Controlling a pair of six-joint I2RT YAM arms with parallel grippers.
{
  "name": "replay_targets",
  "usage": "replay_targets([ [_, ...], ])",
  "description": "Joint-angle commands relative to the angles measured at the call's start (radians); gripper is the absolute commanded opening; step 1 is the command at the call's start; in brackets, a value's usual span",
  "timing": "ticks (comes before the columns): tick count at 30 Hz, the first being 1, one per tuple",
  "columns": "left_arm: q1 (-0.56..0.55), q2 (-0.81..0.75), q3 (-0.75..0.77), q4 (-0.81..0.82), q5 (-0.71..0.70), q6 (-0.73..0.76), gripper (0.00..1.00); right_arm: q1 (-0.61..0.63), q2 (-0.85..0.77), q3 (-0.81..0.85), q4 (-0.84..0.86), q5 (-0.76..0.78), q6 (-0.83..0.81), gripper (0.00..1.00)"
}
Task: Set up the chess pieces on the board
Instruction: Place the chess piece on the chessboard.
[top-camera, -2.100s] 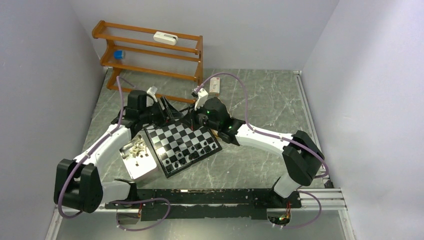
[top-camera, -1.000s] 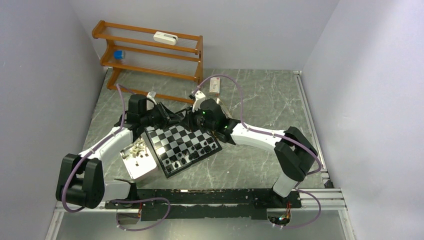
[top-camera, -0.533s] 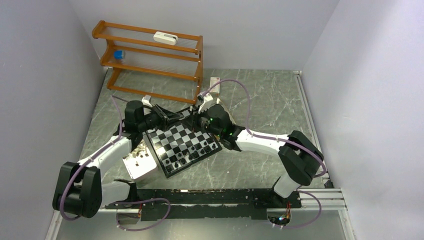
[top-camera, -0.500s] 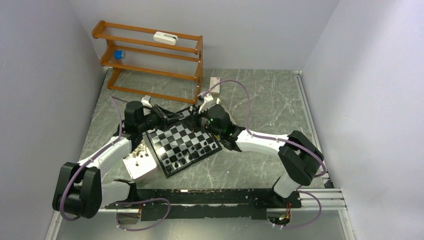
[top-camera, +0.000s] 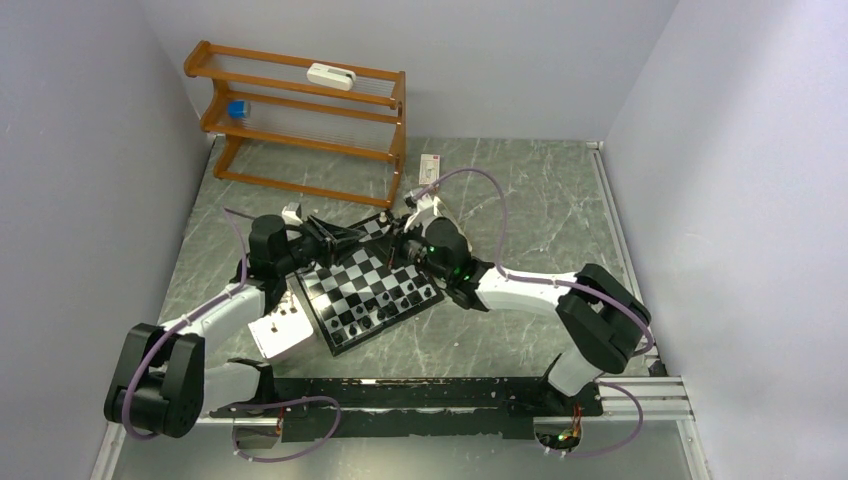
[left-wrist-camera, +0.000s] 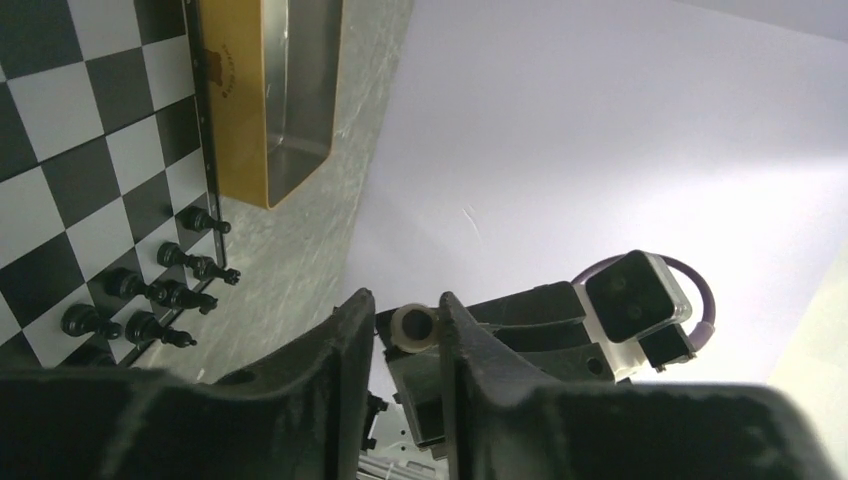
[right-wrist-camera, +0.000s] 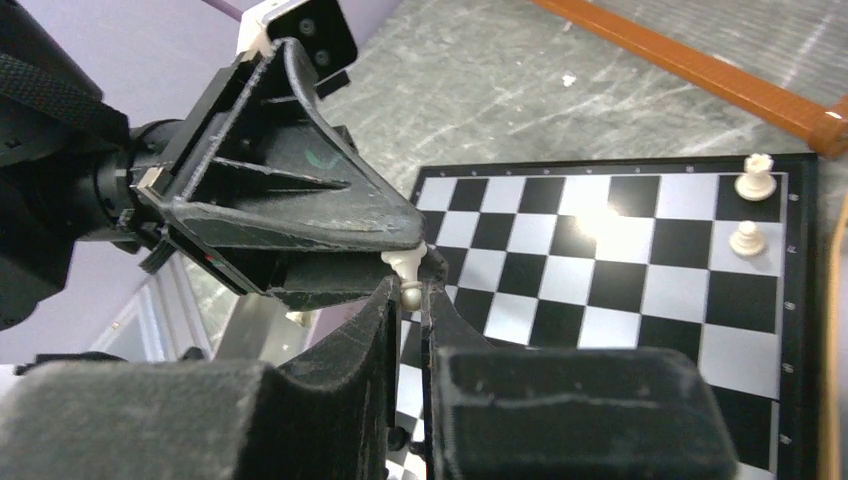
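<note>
The board (top-camera: 365, 290) lies tilted between my arms. Black chess pieces (top-camera: 400, 298) stand along its near right side and show in the left wrist view (left-wrist-camera: 150, 290). Two cream-white pieces (right-wrist-camera: 748, 208) stand at one corner. My left gripper (top-camera: 378, 232) and right gripper (top-camera: 398, 238) meet tip to tip above the board's far corner. One small white piece (right-wrist-camera: 406, 268) spans both. Its base (left-wrist-camera: 415, 327) sits between my left gripper's (left-wrist-camera: 408, 312) tips. Its head is pinched in my right gripper (right-wrist-camera: 408, 292).
A metal tray (top-camera: 282, 330) lies left of the board, partly under my left arm. A gold-sided tray (left-wrist-camera: 270, 100) lies along the board's other edge. A wooden rack (top-camera: 300, 110) stands at the back left. A small white box (top-camera: 430, 166) lies behind the grippers.
Both grippers have drawn together over the board's far corner. My right gripper has closed in on the piece held out by my left. My left arm has swung nearer and now covers the tray's pieces.
</note>
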Motion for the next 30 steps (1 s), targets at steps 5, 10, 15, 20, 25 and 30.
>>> replay_targets([
  [5, 0.059, -0.08, 0.05, -0.139, -0.012, 0.162, 0.55, -0.049, -0.076, 0.104, -0.313, 0.023, -0.137, 0.0],
  [10, 0.097, -0.121, 0.21, -0.424, -0.05, 0.481, 0.71, -0.091, -0.035, 0.253, -0.569, 0.014, -0.24, 0.0],
  [15, 0.097, -0.206, 0.397, -0.764, -0.215, 0.837, 0.87, -0.1, 0.069, 0.441, -0.785, 0.052, -0.336, 0.0],
  [20, 0.097, -0.388, 0.433, -0.902, -0.4, 1.053, 0.98, -0.1, 0.217, 0.64, -0.968, 0.088, -0.401, 0.0],
  [25, 0.093, -0.526, 0.42, -0.942, -0.489, 1.184, 0.98, -0.088, 0.426, 0.925, -1.208, 0.135, -0.474, 0.0],
  [30, 0.083, -0.557, 0.395, -0.967, -0.583, 1.216, 0.98, -0.056, 0.572, 1.122, -1.377, 0.192, -0.53, 0.0],
])
